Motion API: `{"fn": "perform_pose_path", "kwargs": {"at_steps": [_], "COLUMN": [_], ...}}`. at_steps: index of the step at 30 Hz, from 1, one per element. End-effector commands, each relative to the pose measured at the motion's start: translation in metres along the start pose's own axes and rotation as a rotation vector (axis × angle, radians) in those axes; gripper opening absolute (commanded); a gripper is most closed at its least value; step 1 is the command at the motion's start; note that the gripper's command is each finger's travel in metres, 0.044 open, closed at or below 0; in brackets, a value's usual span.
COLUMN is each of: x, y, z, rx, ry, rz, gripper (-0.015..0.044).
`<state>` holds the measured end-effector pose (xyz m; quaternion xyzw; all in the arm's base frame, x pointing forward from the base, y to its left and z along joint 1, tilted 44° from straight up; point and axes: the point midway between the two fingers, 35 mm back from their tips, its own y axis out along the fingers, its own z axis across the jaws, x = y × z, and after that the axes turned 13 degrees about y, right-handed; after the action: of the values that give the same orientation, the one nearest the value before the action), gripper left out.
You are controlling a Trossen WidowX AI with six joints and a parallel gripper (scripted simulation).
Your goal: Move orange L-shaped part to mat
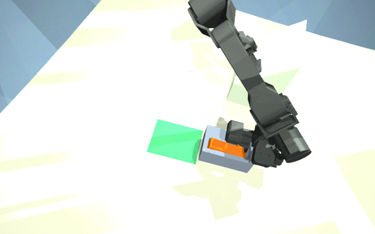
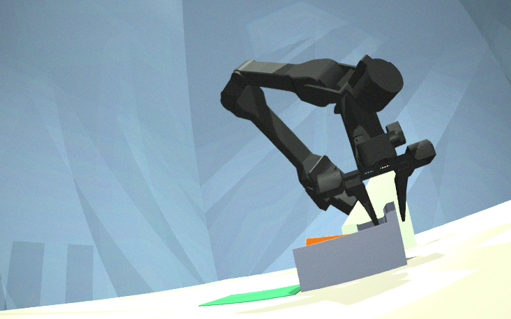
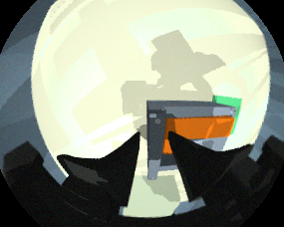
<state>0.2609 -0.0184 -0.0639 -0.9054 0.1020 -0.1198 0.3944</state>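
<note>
Leftmost in the top view lies a flat green rectangular mat point(image 1: 174, 141) on the pale table surface point(image 1: 95, 116), its right edge just beside the tray. Next comes the grey box-shaped tray point(image 1: 226, 163), and set in its pocket is the orange L-shaped part point(image 1: 225, 146). From the exterior view, the part's end nearest the mat pokes up above the tray's front wall as a thin orange sliver point(image 2: 324, 239), so the part sits tilted, raised on the mat side and low on the far side.

Further right, over the tray's far end, is the dark grey parallel-jaw gripper point(image 2: 387, 220), pointing downwards. Its jaws stand partly apart, at a middling width, with nothing held between them. One pointed finger point(image 2: 369, 209) reaches down into the tray at the low end of the part; whether its tip actually touches the orange surface cannot be told, as the tray wall hides it. The other finger point(image 2: 401, 194) hangs beyond the tray's stepped end wall.

Seen by the wrist camera, the two dark fingers frame the tray point(image 3: 155, 161), with the orange part point(image 3: 197, 128) beyond them and a small corner of the green mat point(image 3: 229, 104) to the right. The dark jointed arm point(image 1: 249, 75) stretches away to the upper left in the top view.
</note>
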Motion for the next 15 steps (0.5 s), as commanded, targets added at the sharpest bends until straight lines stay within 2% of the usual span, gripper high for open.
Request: {"fn": "perform_pose_path", "kwargs": {"at_steps": [1,15], "x": [-0.003,-0.004], "y": [0.009,0.023], "z": [-0.002,-0.003], "rx": [-0.011,-0.013], "ry": [-0.01,-0.009], "rz": [0.006,0.006], "gripper": [0.018,0.018]}}
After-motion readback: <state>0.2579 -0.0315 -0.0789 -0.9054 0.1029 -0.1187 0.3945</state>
